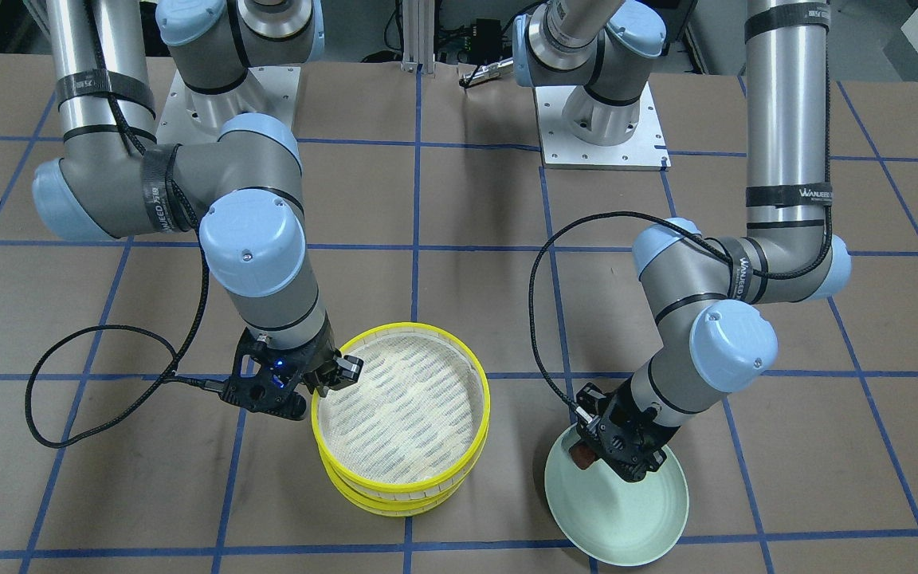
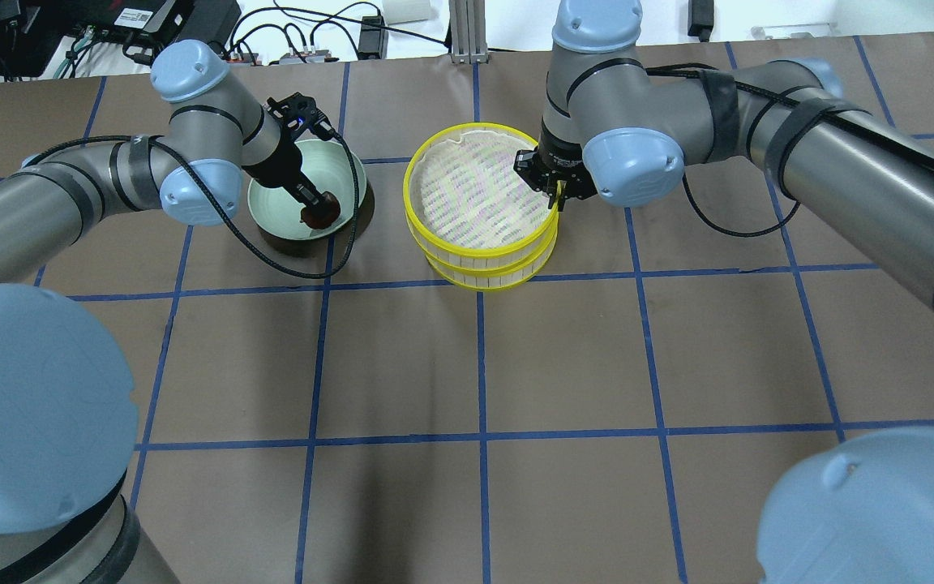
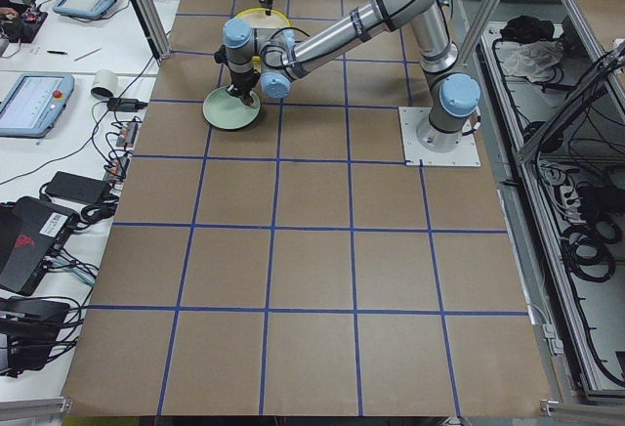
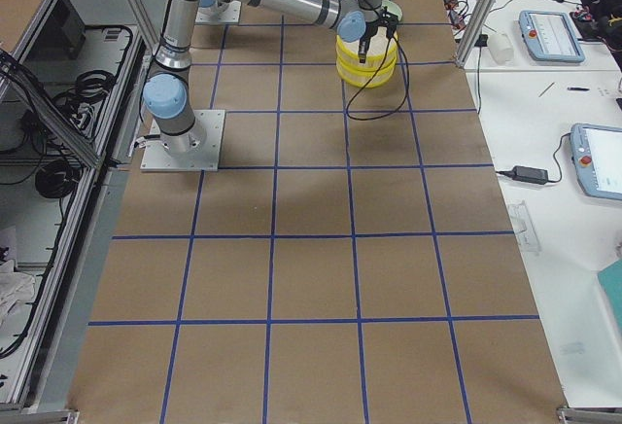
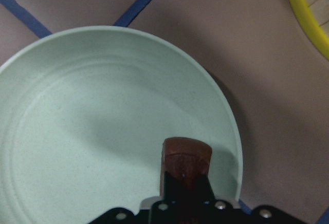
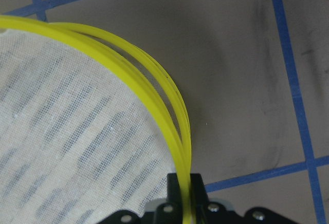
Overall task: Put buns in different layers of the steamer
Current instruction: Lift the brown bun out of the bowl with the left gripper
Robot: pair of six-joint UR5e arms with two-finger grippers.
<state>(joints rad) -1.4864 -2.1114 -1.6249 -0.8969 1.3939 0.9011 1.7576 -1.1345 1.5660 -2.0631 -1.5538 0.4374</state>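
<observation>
The dark reddish-brown bun is pinched between my left gripper's fingers, low over the near edge of the pale mint-green plate. It also shows in the overhead view and the front view. The yellow-rimmed steamer stands as two stacked trays, the top one slightly askew over the lower. My right gripper is shut on the top tray's yellow rim. The top mesh is bare. The cream-white bun is hidden.
The plate lies just left of the steamer in the overhead view. Black wrist cables loop over the table beside each gripper. The two arm bases stand at the robot's side of the brown, blue-taped table.
</observation>
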